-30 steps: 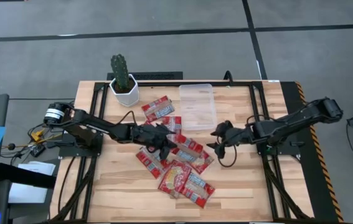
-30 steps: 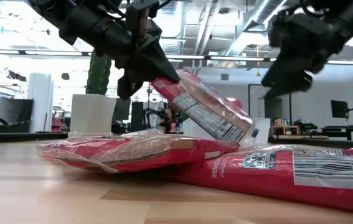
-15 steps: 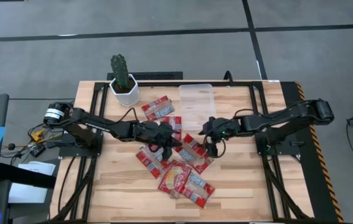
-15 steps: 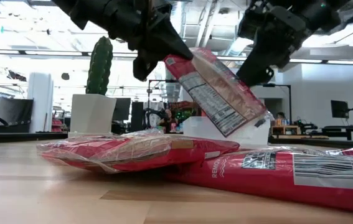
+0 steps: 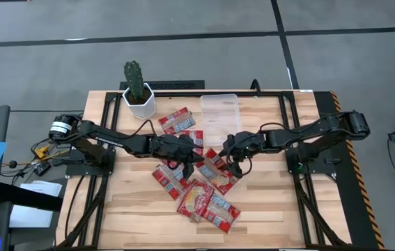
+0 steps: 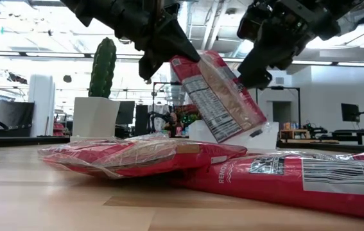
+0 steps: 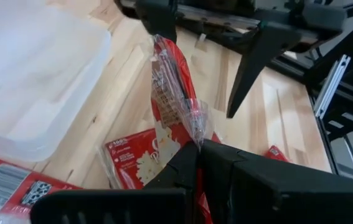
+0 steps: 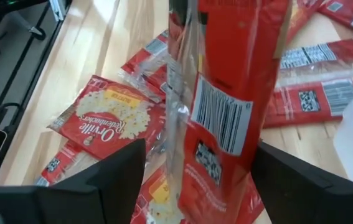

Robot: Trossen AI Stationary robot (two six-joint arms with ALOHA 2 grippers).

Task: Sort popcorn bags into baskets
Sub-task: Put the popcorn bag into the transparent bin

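Pinched at one corner by the left gripper [image 7: 198, 149], a raised packet [image 6: 217, 96], tilted above the pile [image 5: 200, 188]. Around its far end, the right gripper [image 8: 195, 155], fingers wide. Likely to slip or twist if released early. Beyond, the empty tray [image 5: 220, 118].

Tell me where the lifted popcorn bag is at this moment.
The lifted popcorn bag hangs above the table's middle, pinched by the left gripper, with the right gripper's open fingers on either side of it, just in front of the clear tray.
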